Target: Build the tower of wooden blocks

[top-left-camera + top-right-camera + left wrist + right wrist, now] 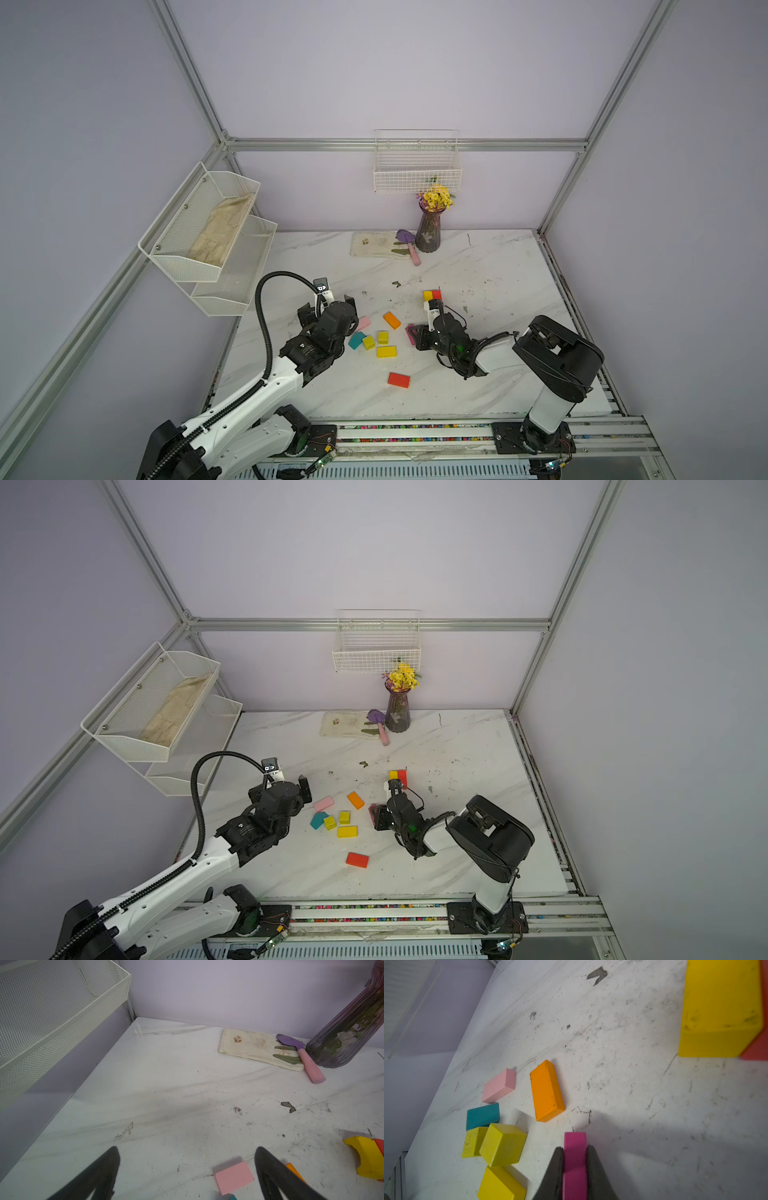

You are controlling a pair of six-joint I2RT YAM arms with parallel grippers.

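Where the left gripper (186, 1152) hovers, fingers spread and empty, just beside the pink block (233, 1177), it appears readied for a pick. The loose wood blocks (382, 337) lie scattered mid-table. Rightward, the right gripper (575, 1148) is clamped on a magenta block (574, 1138), presumably bound for the tower (432, 295), which is only a yellow-and-red base just beyond. The marble table (478, 382) is scuffed and dirty, enclosed by lilac walls.

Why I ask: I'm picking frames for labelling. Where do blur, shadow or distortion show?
Right wrist view: the close yellow block is soft, and a broad shadow falls on the table by the right gripper. Left wrist view: the vase leans, wide-angle distorted. Both top views: even light, loose blocks small.
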